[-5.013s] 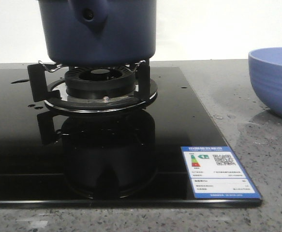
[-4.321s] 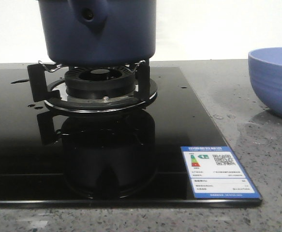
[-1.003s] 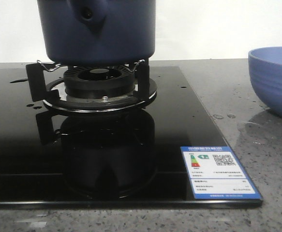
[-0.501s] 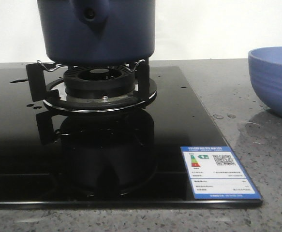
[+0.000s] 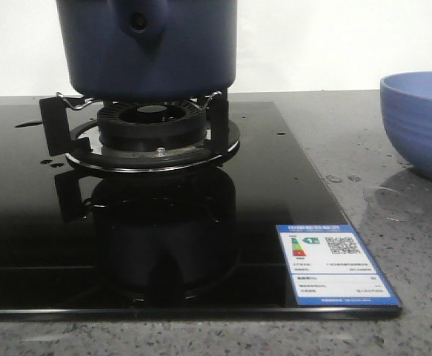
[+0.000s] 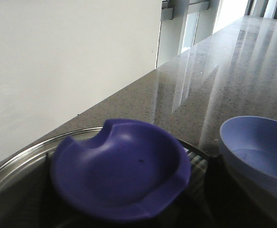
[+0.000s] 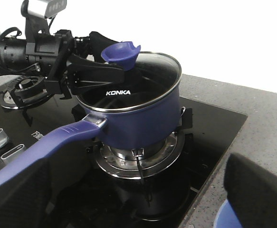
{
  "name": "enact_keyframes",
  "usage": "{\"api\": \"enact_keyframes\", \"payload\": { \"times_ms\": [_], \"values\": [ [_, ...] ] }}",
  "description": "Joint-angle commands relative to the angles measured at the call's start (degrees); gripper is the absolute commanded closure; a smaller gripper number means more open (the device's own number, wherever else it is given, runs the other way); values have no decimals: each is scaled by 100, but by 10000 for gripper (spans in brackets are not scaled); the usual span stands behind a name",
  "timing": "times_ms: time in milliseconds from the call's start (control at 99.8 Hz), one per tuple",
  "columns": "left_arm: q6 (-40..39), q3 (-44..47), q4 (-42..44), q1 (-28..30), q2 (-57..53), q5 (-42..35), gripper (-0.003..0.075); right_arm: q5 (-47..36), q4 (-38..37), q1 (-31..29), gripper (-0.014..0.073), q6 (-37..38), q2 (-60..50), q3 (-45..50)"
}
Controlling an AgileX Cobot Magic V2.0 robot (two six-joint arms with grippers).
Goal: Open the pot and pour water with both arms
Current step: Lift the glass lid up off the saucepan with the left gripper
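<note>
At the left edge of the front view, small drops of the water (image 5: 47,162) lie on the black glass hob (image 5: 23,245). Just right of them the pot (image 5: 147,48) sits on the burner support (image 5: 153,133), its handle socket (image 5: 135,21) facing the camera. Against the pictures of a few seconds ago, pot and support have crept a shade to the left while the energy label (image 5: 338,263) has stayed where it was. That looks like a light nudge from a contact up top, not a lift. Further right, more drops and a thin puddle (image 5: 379,194) wet the stone counter (image 5: 327,126) beside the lighter blue bowl (image 5: 423,126) at the right edge. In the right wrist view the left gripper (image 7: 110,64) comes in from the upper left of the frame. Its black fingers (image 7: 100,75) lie against the blue knob (image 7: 121,51) of the glass lid (image 7: 152,71), but I cannot tell whether they have closed on it. The left wrist view shows only that knob, large and blurred, with the bowl to its right. The lid is seated on the rim, so the pot is not yet opened and pouring is some way off. The right gripper (image 7: 128,190) hangs with its fingers (image 7: 14,190) spread wide and holds nothing. The long handle (image 7: 43,147) runs toward the lower left of that frame, near one finger.
</note>
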Motion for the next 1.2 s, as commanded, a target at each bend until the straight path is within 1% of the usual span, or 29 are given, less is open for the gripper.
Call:
{"api": "enact_keyframes", "payload": {
  "times_ms": [0,40,50,140,281,401,521,632,722,792,852,962,1123,1193],
  "values": [
    [-6,-217,-391,-45,-202,149,290,-270,245,3,-75,-66,4,-190],
    [-6,-229,-391,-45,-202,149,319,-270,245,3,-75,-66,4,-190],
    [-6,-236,-391,69,-202,149,330,-270,245,3,-75,-66,4,-190],
    [-6,-283,-430,69,-202,149,396,-270,254,3,-75,-66,4,-190],
    [-80,-457,-443,69,-202,149,458,-270,266,3,-75,-66,4,-190],
    [-404,-680,-443,69,-256,149,462,-279,266,3,-75,-66,4,-190],
    [-525,-875,-412,104,-477,90,462,-294,266,3,-75,-66,4,-190],
    [-917,-925,-304,285,-815,-118,460,-368,266,3,-75,-66,4,-190],
    [-1346,-913,125,543,-1149,-226,457,-505,256,-23,-75,11,4,-190],
    [-1707,-841,526,771,-1431,-235,457,-721,68,-45,-75,338,49,-190],
    [-1975,-693,777,954,-1693,-235,457,-873,-285,-87,-75,773,122,-190],
    [-2178,-163,850,1287,-2319,-448,457,-886,-1087,-258,-75,1457,379,-190],
    [-2198,847,850,1490,-3338,-1124,458,-413,-2165,-717,-75,2683,790,-367],
    [-2198,1233,850,1490,-3730,-1382,458,-162,-2796,-849,-75,3391,947,-559]
  ]
}}
